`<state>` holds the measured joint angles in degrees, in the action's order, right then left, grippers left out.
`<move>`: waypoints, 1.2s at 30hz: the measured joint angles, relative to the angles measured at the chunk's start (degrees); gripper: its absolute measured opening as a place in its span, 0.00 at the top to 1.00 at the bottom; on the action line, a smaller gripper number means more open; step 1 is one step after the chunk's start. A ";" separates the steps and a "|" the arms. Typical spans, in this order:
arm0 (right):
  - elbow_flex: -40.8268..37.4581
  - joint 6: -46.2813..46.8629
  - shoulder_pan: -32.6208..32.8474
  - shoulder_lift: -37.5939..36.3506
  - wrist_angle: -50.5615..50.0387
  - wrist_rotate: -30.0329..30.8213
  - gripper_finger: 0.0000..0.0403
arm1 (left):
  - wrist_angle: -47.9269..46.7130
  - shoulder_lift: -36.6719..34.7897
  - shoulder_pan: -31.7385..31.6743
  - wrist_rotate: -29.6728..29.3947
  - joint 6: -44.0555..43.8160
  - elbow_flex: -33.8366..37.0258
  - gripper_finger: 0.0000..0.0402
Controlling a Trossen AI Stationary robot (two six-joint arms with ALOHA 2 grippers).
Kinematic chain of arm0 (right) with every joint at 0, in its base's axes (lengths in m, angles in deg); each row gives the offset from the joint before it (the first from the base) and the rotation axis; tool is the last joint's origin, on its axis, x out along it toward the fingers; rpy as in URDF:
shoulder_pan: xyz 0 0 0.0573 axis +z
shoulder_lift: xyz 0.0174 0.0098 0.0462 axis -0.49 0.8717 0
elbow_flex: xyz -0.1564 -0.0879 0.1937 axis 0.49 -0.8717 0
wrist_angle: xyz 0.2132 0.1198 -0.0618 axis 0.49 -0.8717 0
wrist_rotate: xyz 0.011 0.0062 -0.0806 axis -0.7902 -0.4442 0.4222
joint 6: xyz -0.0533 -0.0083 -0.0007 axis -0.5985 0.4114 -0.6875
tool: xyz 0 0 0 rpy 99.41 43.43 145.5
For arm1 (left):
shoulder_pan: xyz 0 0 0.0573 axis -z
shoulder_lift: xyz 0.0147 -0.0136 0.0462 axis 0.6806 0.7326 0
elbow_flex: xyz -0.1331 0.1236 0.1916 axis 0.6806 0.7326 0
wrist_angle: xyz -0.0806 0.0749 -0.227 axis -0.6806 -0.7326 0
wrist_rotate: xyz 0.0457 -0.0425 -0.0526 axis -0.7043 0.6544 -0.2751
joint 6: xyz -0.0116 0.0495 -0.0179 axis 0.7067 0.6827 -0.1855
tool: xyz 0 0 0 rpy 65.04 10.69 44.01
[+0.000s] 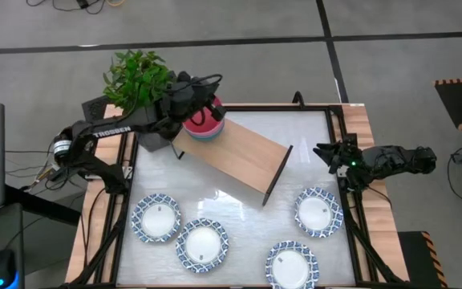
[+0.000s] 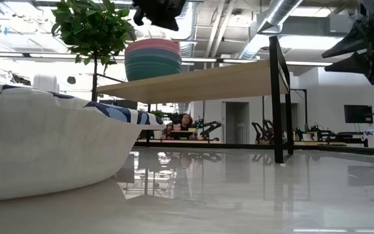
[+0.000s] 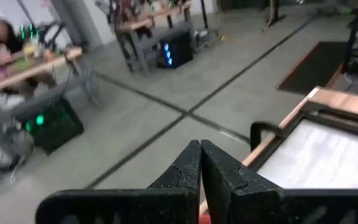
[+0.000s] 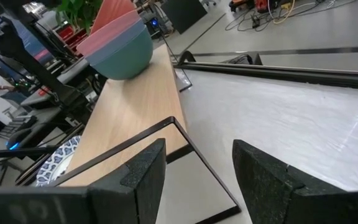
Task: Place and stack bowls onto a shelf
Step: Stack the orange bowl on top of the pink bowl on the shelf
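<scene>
My views are bright; ceiling lights glare off the glossy tabletop (image 2: 239, 188). The near bowl (image 2: 44, 149) looks soft, and the left wrist view seems motion-blurred.

From my station: shelf (image 1: 235, 152) reads as light wood, matt, fine straight grain, with thin dark metal-looking end supports. Tabletop (image 1: 239, 213) is white and glossy; I see reflections across it in the low view, and its edges look like wood. Stacked plain bowls (image 4: 118, 43) look smooth, dull-sheened. Patterned bowls (image 1: 202, 245) look glazed, glossy white with blue rims. Fingers (image 4: 143, 174) of the right gripper (image 4: 197, 180) are black, rough, speckled, matt; left gripper (image 3: 200, 168) has the same texture.
</scene>
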<state>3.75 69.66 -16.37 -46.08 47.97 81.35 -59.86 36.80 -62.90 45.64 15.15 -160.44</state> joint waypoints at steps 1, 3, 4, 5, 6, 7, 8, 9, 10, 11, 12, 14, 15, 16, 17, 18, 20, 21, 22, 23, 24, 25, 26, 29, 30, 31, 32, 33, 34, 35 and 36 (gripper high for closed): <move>0.00 0.00 0.00 -0.02 0.04 0.00 0.47 | -1.01 0.00 -0.43 0.03 -1.25 0.32 1.00; 0.00 0.04 0.00 0.00 0.03 0.00 0.47 | -3.13 0.16 -1.30 0.71 -3.89 0.57 1.00; 0.00 0.04 0.00 -0.01 0.12 0.01 0.47 | -3.75 0.20 -1.64 1.19 -5.19 0.58 1.00; 0.00 0.07 0.00 -0.02 0.25 0.02 0.47 | -4.13 0.19 -1.93 1.45 -6.56 0.58 1.00; 0.00 0.07 0.00 -0.02 0.28 0.00 0.47 | -4.55 0.12 -2.22 1.49 -8.02 0.55 1.00; 0.00 0.07 0.00 -0.02 0.31 0.02 0.47 | -5.26 0.09 -2.60 1.59 -9.57 0.53 1.00; 0.00 0.09 0.00 -0.02 0.42 0.02 0.47 | -6.37 0.09 -2.97 1.95 -10.87 0.51 1.00; 0.00 0.25 0.00 -0.02 0.44 0.02 0.47 | -7.34 0.09 -3.40 2.68 -12.15 0.51 1.00; 0.00 0.54 0.00 0.00 0.38 0.01 0.47 | -8.31 0.11 -3.74 3.48 -13.33 0.51 1.00; 0.00 0.88 0.00 -0.02 0.39 0.02 0.47 | -9.34 0.11 -4.18 4.54 -14.36 0.51 1.00; 0.00 0.97 0.00 -0.02 0.41 0.02 0.47 | -10.12 0.11 -4.58 5.60 -15.20 0.51 1.00; 0.00 1.05 0.00 -0.02 0.40 0.02 0.47 | -12.34 0.11 -5.17 7.19 -17.15 0.51 1.00; 0.00 1.05 0.00 -0.02 0.42 0.02 0.47 | -13.78 0.11 -5.54 7.80 -17.93 0.51 1.00; 0.00 1.07 0.00 -0.02 0.44 0.02 0.47 | -14.78 0.13 -5.75 8.23 -18.40 0.51 1.00; 0.00 1.07 0.00 -0.02 0.43 0.02 0.47 | -15.02 0.15 -5.88 8.97 -18.64 0.51 1.00; 0.00 1.07 0.00 -0.02 0.44 0.02 0.47 | -14.86 0.15 -5.87 9.48 -18.68 0.51 1.00; 0.00 1.29 0.00 -0.01 0.45 0.02 0.47 | -13.66 0.15 -5.85 10.09 -18.46 0.46 1.00; 0.00 1.52 0.00 -0.02 0.45 0.02 0.47 | -13.40 0.15 -5.65 10.06 -18.47 0.14 1.00; 0.00 1.55 0.00 -0.02 0.46 0.02 0.47 | -13.39 0.15 -5.28 10.18 -18.56 -0.44 1.00; 0.00 1.59 0.00 -0.02 0.48 0.02 0.47 | -13.38 0.15 -4.94 10.21 -18.59 -1.42 1.00; 0.00 1.73 0.00 -0.01 0.47 0.01 0.47 | -13.40 0.15 -4.49 10.28 -18.57 -2.50 1.00; 0.00 1.96 0.00 -0.02 0.47 0.01 0.47 | -13.72 0.14 -3.94 10.27 -18.10 -3.71 1.00; 0.00 2.13 0.00 -0.02 0.48 0.01 0.47 | -14.74 0.11 -3.42 10.04 -17.54 -5.16 1.00; 0.00 2.14 0.00 -0.02 0.46 0.00 0.47 | -21.87 -0.45 -1.23 9.24 -16.77 -9.67 1.00; 0.00 2.14 0.00 -0.02 0.46 0.00 0.47 | -24.09 -0.82 -0.32 9.66 -16.49 -11.05 1.00; 0.00 2.14 0.00 0.00 0.46 0.00 0.47 | -26.01 -1.67 0.55 10.70 -16.38 -11.82 1.00; 0.00 2.14 0.00 0.00 0.46 0.00 0.47 | -27.49 -2.89 1.54 11.02 -17.05 -11.90 1.00; 0.00 2.13 0.00 -0.01 0.45 0.00 0.47 | -27.81 -4.21 2.65 11.01 -18.18 -11.72 1.00; 0.00 2.12 0.00 0.00 0.41 -0.02 0.47 | -27.21 -5.75 3.87 10.14 -19.25 -11.27 1.00; 0.00 2.12 0.00 0.00 0.40 -0.01 0.47 | -26.51 -7.52 5.09 8.17 -20.20 -10.32 1.00; 0.00 2.12 0.00 0.00 0.37 -0.01 0.47 | -25.65 -9.40 6.36 5.54 -20.95 -8.70 1.00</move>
<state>3.75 71.78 -16.37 -46.08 48.34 81.34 -85.51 27.41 -56.54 51.18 -5.80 -169.14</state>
